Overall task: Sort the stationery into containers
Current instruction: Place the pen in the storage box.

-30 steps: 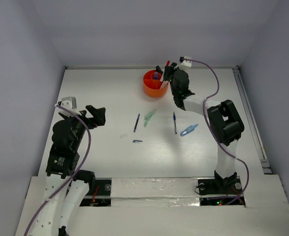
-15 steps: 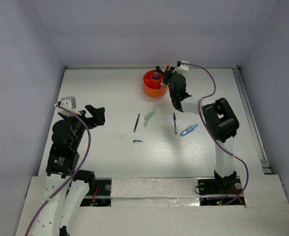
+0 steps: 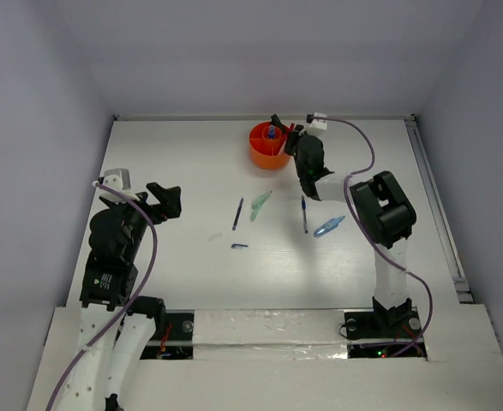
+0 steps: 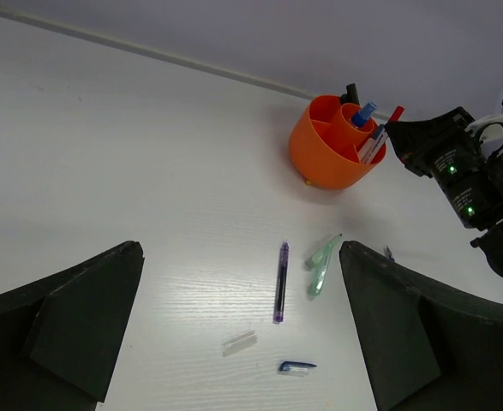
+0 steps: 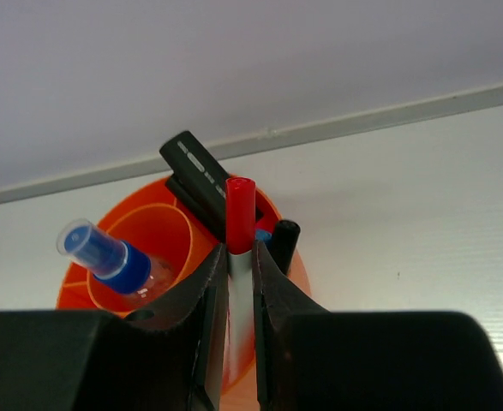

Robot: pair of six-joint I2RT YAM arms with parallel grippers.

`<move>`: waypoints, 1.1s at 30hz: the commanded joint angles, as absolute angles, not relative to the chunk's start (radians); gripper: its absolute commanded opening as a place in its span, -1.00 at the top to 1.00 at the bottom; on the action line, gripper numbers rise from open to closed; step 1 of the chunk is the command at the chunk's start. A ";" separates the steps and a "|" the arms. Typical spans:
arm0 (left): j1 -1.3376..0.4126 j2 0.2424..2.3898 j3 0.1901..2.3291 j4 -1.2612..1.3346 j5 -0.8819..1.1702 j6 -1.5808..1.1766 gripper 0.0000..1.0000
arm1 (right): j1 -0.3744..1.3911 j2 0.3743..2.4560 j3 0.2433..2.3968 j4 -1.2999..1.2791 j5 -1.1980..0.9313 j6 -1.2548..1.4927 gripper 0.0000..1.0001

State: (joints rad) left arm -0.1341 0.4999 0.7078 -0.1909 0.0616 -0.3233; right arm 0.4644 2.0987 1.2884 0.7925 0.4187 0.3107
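The orange tub [image 3: 268, 147] stands near the far edge of the table [image 3: 174, 154], about in its middle. Inside it stand a small bottle with a blue cap [image 5: 105, 254] and a black marker [image 5: 204, 175] that leans against the far wall.

Loose on the middle of the table lie a dark blue pen [image 3: 237, 214], a pale green pen [image 3: 260, 205], a second dark blue pen [image 3: 304, 214] and a light blue marker [image 3: 328, 226]. A small dark blue piece [image 3: 239, 246] and a small clear piece [image 3: 214, 236] lie nearer to the near edge. None of them lies between the right arm and the tub.

The right arm is stretched toward the far edge. The right gripper [image 3: 292, 137] is at the right rim of the tub, and its fingers are clamped on a white pen with a red cap [image 5: 238, 257].

This pen is nearly upright and leans a little to the right, with the red cap up and the lower end at the tub. I cannot tell which compartment it enters.

The left gripper [image 3: 167, 199] hangs above the table near the left edge, with its fingers wide apart and nothing between them.
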 commanded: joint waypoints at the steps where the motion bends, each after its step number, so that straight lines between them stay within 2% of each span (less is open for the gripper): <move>1: -0.126 0.489 0.732 -0.140 0.077 -0.324 -0.98 | 0.465 2.071 1.272 0.873 0.407 0.302 0.87; 6: -0.126 0.489 0.732 -0.138 0.078 -0.324 -0.98 | 0.465 2.065 1.259 0.845 0.410 0.310 0.84; 13: -0.117 0.489 0.730 -0.133 0.083 -0.324 -0.98 | 0.436 2.036 1.272 0.776 0.365 0.337 0.14; 15: -0.117 0.492 0.729 -0.133 0.086 -0.324 -0.98 | 0.426 2.025 1.285 0.734 0.339 0.336 0.05; 17: -0.107 0.494 0.729 -0.132 0.089 -0.324 -0.98 | 0.426 2.007 1.305 0.701 0.296 0.330 -0.15; 18: -0.107 0.494 0.729 -0.133 0.089 -0.324 -0.98 | 0.426 1.999 1.313 0.659 0.275 0.328 -0.17; 24: -0.098 0.497 0.727 -0.132 0.092 -0.324 -0.98 | 0.426 1.879 1.316 0.517 0.157 0.318 -0.63; 28: -0.089 0.500 0.726 -0.129 0.100 -0.325 -0.98 | 0.426 1.790 1.282 0.411 0.088 0.325 -0.76; 30: -0.089 0.502 0.726 -0.127 0.106 -0.324 -0.98 | 0.426 1.757 1.246 0.346 0.040 0.339 -0.76; 33: -0.089 0.502 0.724 -0.126 0.113 -0.324 -0.98 | 0.437 1.718 1.217 0.228 0.008 0.379 -0.57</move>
State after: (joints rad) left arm -0.0959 0.5003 0.7078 -0.1841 0.0895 -0.3233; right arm 0.4271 1.7493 1.2533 0.3908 0.0845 0.3462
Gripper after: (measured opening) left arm 0.990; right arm 0.818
